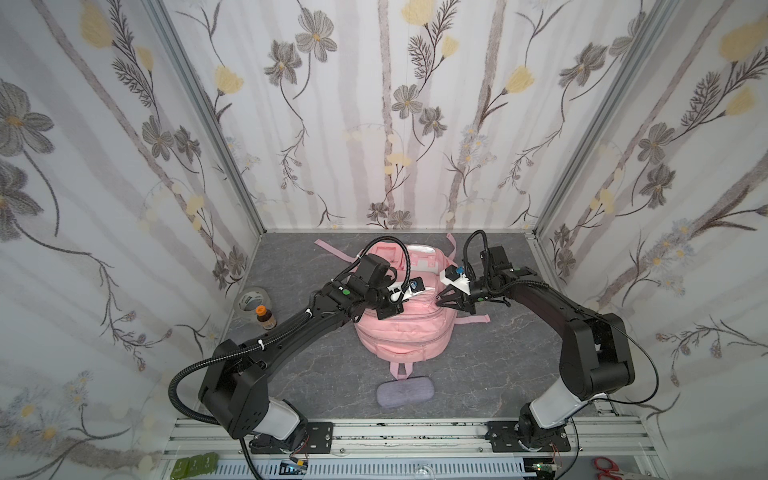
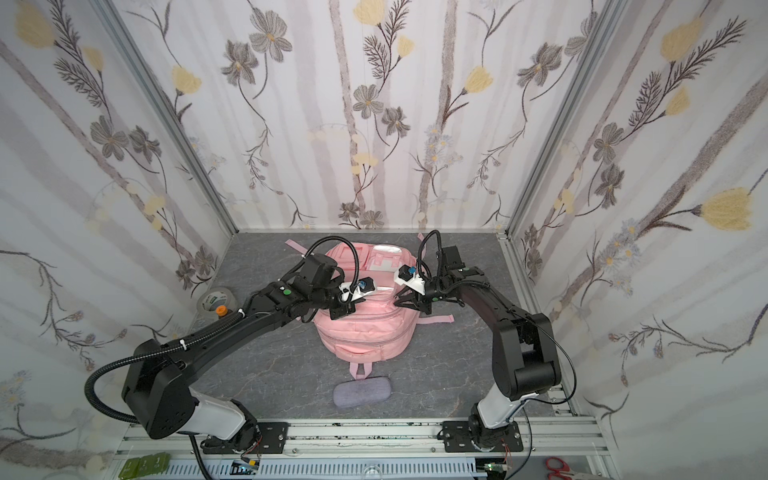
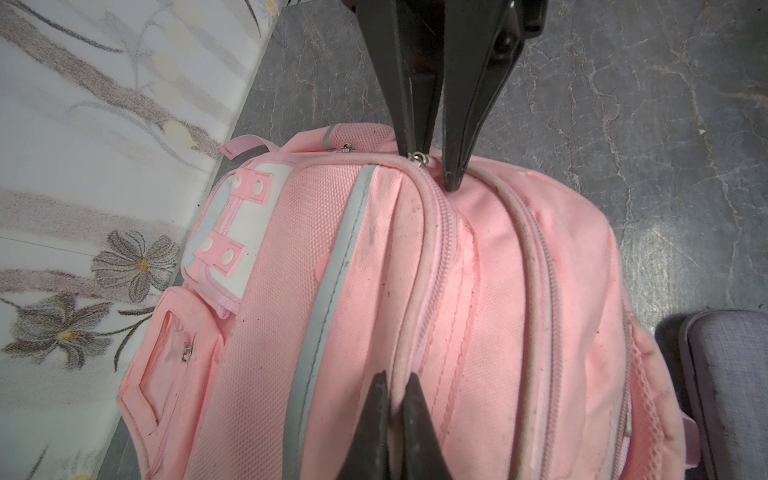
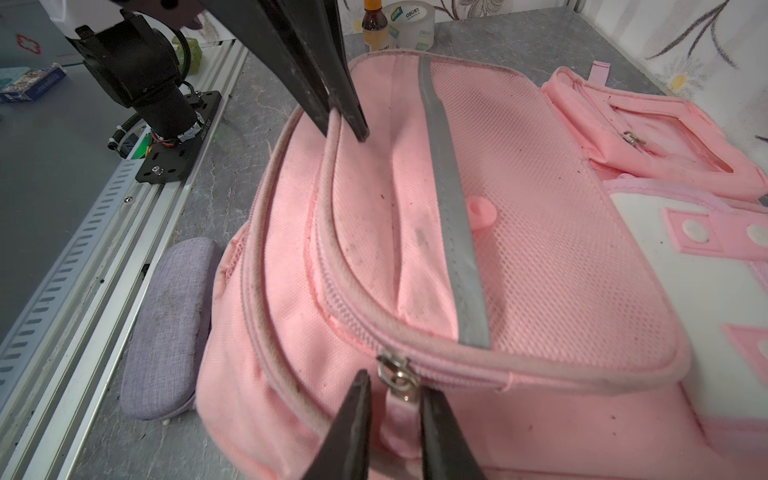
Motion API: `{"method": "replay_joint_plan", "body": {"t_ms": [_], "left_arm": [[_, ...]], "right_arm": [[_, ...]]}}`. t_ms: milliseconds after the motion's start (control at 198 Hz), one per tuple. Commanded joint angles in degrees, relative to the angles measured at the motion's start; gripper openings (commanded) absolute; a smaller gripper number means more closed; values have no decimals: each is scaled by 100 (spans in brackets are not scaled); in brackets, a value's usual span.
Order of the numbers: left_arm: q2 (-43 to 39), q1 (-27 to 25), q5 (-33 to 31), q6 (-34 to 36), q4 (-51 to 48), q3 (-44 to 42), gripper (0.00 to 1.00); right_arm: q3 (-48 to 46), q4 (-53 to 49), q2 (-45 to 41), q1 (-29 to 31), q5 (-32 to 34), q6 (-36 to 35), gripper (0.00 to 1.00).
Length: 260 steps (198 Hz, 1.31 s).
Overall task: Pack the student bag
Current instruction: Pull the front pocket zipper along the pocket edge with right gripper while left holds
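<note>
The student bag (image 1: 399, 332) (image 2: 365, 332), a pink backpack, lies in the middle of the grey table in both top views. My left gripper (image 3: 397, 376) (image 1: 405, 308) is shut on the piping beside a zip of the bag (image 3: 498, 291), midway along its arc. My right gripper (image 4: 395, 384) (image 1: 438, 302) sits at the right end of that zip on the bag (image 4: 540, 270). Its jaws stand narrowly apart on either side of the pink pull tab below the metal slider (image 4: 395, 372) (image 3: 417, 157). One finger touches the slider; a thin gap shows at the other.
A grey-lilac fabric case (image 1: 405, 390) (image 4: 166, 332) lies in front of the bag near the metal rail (image 1: 415, 432). A tape roll (image 1: 251, 301) and a small brown bottle (image 1: 266, 318) stand at the left wall. Pink straps (image 1: 473, 320) trail off the bag.
</note>
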Motion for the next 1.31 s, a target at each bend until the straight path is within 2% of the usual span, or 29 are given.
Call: {"method": "replay_joint_plan", "body": {"t_ms": [0,147,303,379,597,673,865,956,1158,1274,1310], "left_arm": [[28,18,-64,-46,451,98,0],[71,18,-168,-58,413,160,0],[188,18,-360,-305,303,331,0],[254,16,-360,-480,269,400,0],[798,-2,-463,-2221,112,1231,0],[1031,-72,-558,-2795,44,1572,0],[1930,-433,-1286,-3648,-758,2884,0],[2380,-568,-1624,-4265,-1151,3552,0],[2879,-685,-1482,-5635,-1023,4245,0],[2901,-720,-1099,-5605,-527,4185,0],[2862,-722,-1068,-5469,-442,4110,14]], "right_arm": [[31,-102,35,4,-153,-104,12],[21,-108,-24,4,0,-28,0],[37,-90,-167,4,173,264,0],[80,23,-253,13,375,663,0],[493,260,-344,48,1365,2417,0],[602,300,-410,39,1601,2814,0],[763,394,-622,39,1359,3694,0],[841,325,-622,39,1325,4091,0],[856,202,-536,39,1154,4920,0],[680,317,-498,-15,1142,5116,0],[626,371,-486,-71,1204,5138,0]]}}
